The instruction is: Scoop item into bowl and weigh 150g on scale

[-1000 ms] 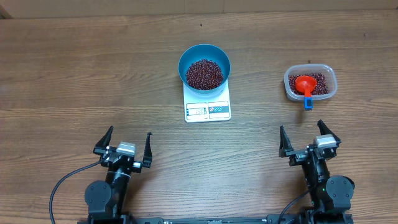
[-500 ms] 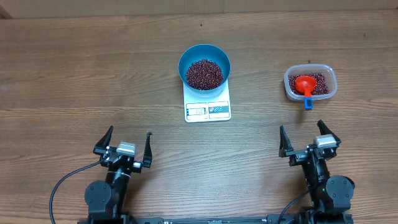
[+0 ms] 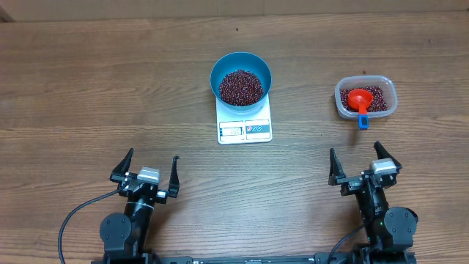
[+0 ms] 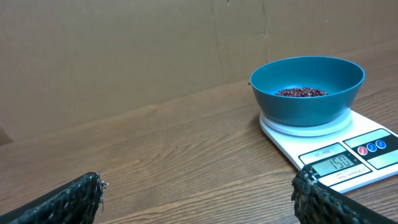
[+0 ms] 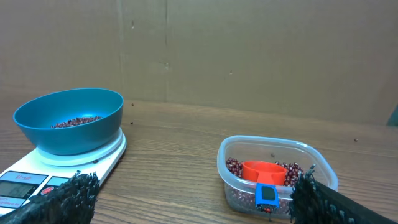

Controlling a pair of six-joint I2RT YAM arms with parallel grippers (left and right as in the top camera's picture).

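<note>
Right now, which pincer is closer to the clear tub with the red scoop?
Right. The right pincer is open almost directly in front of the clear tub. The left pincer is far off to the other side, past the scale.

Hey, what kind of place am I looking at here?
Probably a robot test bench, not a kitchen: a wooden table against a cardboard backdrop, left arm and right arm at its edge, and a scale holding a bowl of beans.
</note>
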